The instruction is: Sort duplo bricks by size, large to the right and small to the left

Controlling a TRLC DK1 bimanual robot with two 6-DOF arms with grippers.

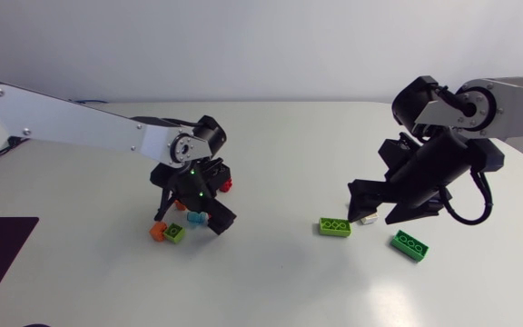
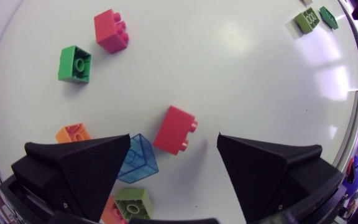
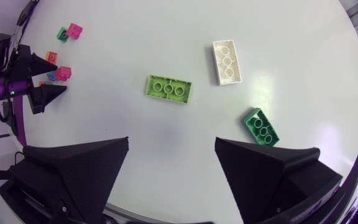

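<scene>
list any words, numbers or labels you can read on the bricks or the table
No text can be read.
light green brick, white brick, red brick: any marks on the studs are too small to read.
table: no print shows.

The light is bright and even, seemingly from overhead. In the head view the matte white tabletop [image 1: 271, 282] carries only soft, pale shadows beneath the black wedge-fingered left gripper [image 1: 191, 218] and the black right gripper [image 1: 377, 211]. Small green indicator lamps [image 1: 192, 169] glow on the left arm's wrist. In the left wrist view pale glare patches [image 2: 328, 53] lie on the tabletop near the far green oblong bricks [image 2: 304, 20], and the translucent blue square brick [image 2: 138, 158] lets light through. Both wrist views bow the table's edge into a curve, and the matte black fingers [image 3: 73, 168] stay dark and almost featureless.
</scene>
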